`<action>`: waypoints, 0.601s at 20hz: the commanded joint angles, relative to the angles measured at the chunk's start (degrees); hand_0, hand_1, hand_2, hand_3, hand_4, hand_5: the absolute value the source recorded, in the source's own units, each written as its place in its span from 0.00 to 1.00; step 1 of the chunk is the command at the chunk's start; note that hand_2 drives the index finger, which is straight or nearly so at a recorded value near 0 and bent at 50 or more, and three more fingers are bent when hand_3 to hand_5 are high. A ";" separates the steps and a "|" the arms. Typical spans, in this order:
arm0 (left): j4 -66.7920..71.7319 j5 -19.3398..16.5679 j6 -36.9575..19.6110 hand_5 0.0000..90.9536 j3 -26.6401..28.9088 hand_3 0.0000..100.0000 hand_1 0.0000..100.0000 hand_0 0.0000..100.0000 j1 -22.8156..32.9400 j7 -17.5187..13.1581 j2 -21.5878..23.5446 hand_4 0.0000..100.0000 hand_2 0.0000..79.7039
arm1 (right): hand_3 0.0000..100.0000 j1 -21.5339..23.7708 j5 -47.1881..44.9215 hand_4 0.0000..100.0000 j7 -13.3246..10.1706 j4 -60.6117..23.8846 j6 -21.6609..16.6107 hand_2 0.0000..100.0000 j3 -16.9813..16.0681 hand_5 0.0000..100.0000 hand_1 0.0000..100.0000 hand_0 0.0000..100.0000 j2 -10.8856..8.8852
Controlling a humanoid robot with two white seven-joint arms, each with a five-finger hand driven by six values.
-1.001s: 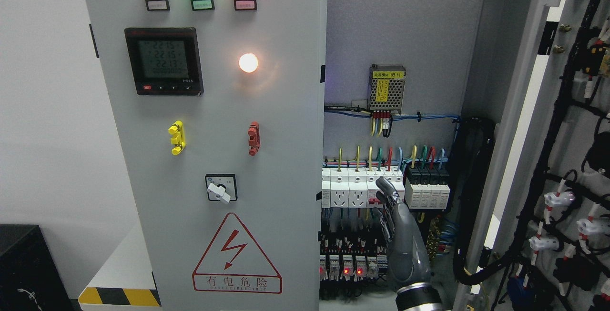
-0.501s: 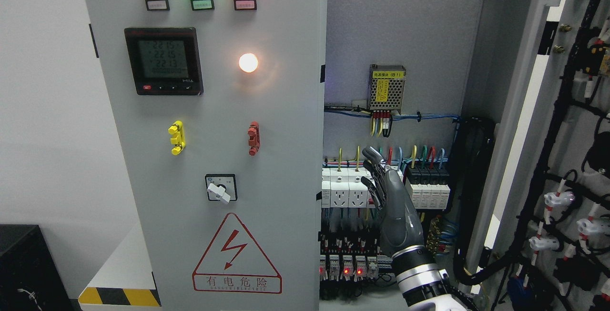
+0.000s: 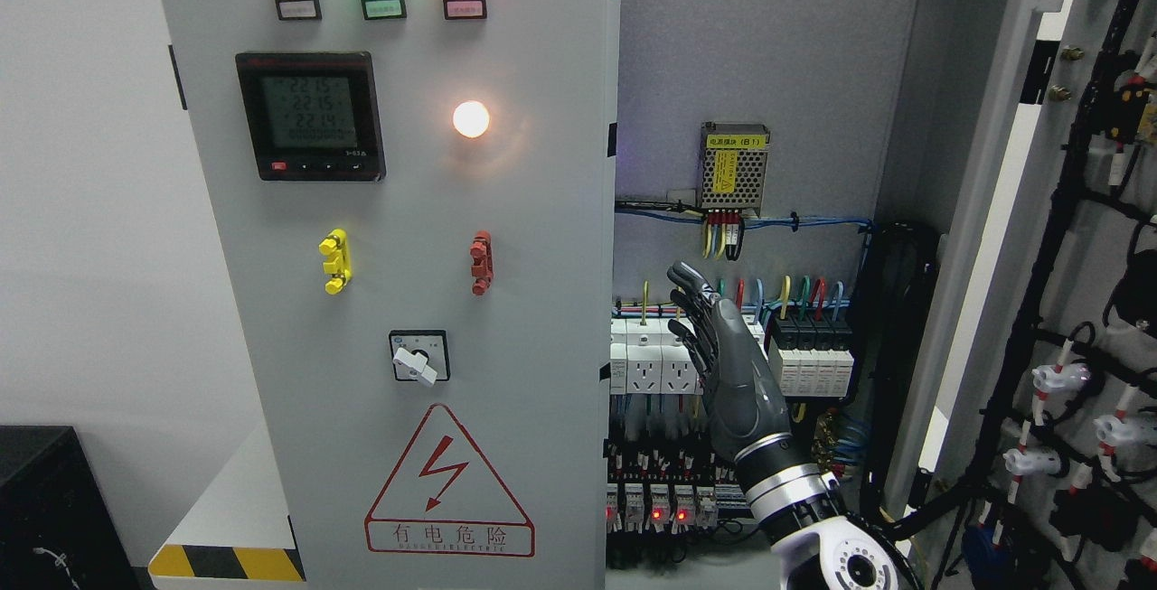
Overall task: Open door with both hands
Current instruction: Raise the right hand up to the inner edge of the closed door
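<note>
Standing shut across the left and centre of the frame, the left door (image 3: 398,301) carries lamps, a meter (image 3: 310,116) and a warning triangle (image 3: 449,482), while the right door (image 3: 1021,210) is swung wide at the right edge, baring its wiring. The right hand (image 3: 723,355) rises from the lower right with fingers (image 3: 691,287) straight and loose, grasping nothing, just right of the shut door's free edge, probably so it can hook that edge. Behind it sit breakers (image 3: 660,355). No left hand shows.
</note>
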 commanded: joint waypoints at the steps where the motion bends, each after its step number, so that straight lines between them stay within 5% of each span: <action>1: 0.00 -0.16 -0.04 0.00 0.02 0.00 0.00 0.00 -0.09 -0.36 -0.17 0.00 0.00 | 0.00 -2.10 -0.10 0.00 0.48 5.39 0.01 0.00 -2.80 0.00 0.00 0.00 0.03; 10: 0.00 -1.22 0.05 0.00 -6.39 0.00 0.00 0.00 0.00 -0.36 -0.26 0.00 0.00 | 0.00 -1.39 -3.08 0.00 0.65 2.84 0.63 0.00 -2.10 0.00 0.00 0.00 0.20; 12: 0.00 -1.04 0.05 0.00 -6.83 0.00 0.00 0.00 0.00 -0.36 -0.26 0.00 0.00 | 0.00 -1.57 -3.78 0.00 3.45 2.14 0.98 0.00 -2.10 0.00 0.00 0.00 -0.06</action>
